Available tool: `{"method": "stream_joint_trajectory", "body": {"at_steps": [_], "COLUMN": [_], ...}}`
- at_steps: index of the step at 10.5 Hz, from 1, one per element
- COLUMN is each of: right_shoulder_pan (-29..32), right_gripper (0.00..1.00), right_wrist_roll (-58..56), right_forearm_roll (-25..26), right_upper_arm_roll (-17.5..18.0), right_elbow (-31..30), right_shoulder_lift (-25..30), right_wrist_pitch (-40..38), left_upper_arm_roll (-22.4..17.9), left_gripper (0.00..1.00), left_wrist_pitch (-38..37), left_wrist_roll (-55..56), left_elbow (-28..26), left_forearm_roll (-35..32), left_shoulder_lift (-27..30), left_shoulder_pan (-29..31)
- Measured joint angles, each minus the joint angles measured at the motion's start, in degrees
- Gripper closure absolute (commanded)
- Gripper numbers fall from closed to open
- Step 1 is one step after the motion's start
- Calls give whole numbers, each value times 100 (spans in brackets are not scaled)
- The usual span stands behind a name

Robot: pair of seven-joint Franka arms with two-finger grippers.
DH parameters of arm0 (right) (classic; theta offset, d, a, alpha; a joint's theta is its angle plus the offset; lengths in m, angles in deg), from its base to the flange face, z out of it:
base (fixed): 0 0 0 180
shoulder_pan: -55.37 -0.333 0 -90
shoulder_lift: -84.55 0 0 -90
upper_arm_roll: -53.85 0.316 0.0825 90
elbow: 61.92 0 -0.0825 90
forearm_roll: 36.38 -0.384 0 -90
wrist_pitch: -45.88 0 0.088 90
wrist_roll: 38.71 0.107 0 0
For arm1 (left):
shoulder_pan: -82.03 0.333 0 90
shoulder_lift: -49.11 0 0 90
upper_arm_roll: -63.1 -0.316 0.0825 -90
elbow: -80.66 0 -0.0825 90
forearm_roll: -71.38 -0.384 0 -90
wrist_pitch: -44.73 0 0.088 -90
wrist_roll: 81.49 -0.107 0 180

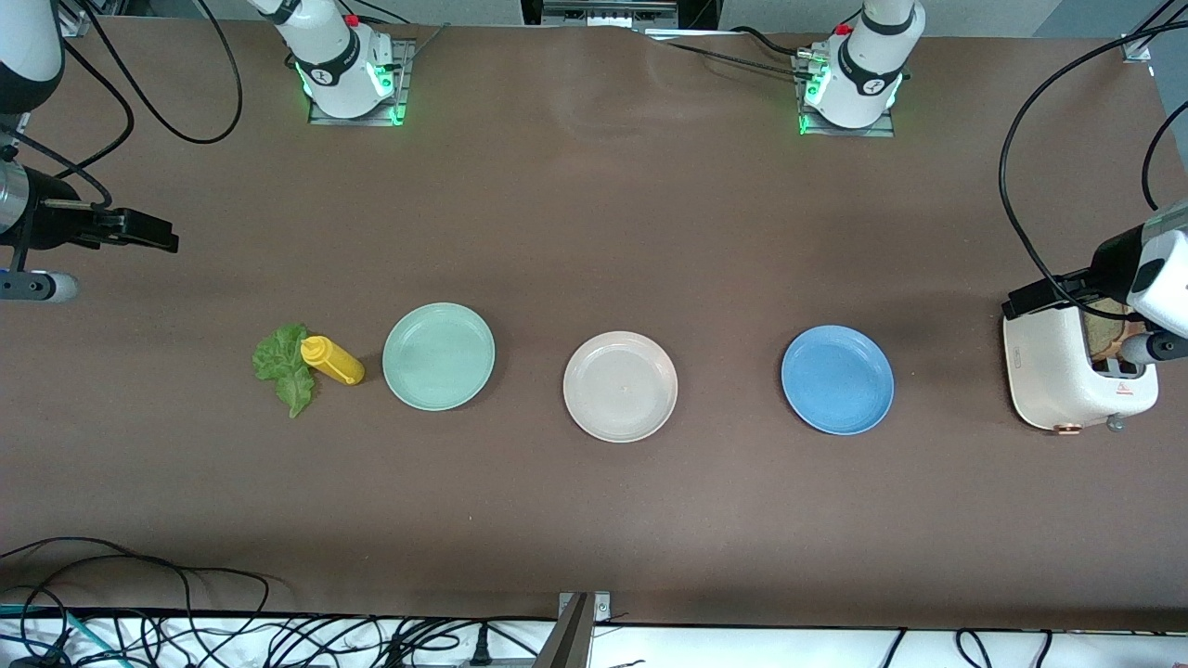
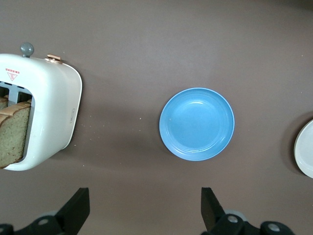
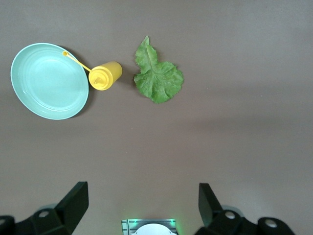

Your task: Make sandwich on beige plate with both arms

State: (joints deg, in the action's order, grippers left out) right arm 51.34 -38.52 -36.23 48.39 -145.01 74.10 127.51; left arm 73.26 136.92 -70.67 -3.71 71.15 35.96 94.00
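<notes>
now three plates, beige plate (image 1: 620,385) bare; left gripper (image 2: 145,208) and right gripper (image 3: 143,203) jaws wide, empty.

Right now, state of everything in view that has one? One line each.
beige plate: bare, nothing on it.
mint-green plate: bare.
blue plate: bare.
bread slices: standing in the toaster slots, not yet out.
toaster: loaded, at the left arm's end.
lettuce leaf: flat on the table, untouched.
yellow squeeze bottle: on its side beside the lettuce leaf.
left pincer: open, over the table.
right pincer: open, over the table.
</notes>
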Motion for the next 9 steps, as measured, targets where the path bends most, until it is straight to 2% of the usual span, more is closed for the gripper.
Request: {"method": "stream_joint_trajectory", "body": {"at_steps": [6, 9], "right_shoulder_pan": [0, -1], "right_gripper": [0, 0], "right_wrist_roll": [0, 0], "right_forearm_roll": [0, -8], "right_upper_arm_roll": [0, 14], "right_elbow": [-4, -14], "right_shoulder_lift": [8, 41], "right_wrist_pitch": [28, 306], "left_upper_arm_roll": [-28, -32], "left_gripper": [0, 0], "left_wrist_pitch": [31, 57], "left_wrist_roll": [-9, -66], "left_elbow": [-18, -17], "left_forearm_roll": [0, 0], "left_shoulder_lift": [-6, -6], "left_shoulder_pan": [89, 164]}}
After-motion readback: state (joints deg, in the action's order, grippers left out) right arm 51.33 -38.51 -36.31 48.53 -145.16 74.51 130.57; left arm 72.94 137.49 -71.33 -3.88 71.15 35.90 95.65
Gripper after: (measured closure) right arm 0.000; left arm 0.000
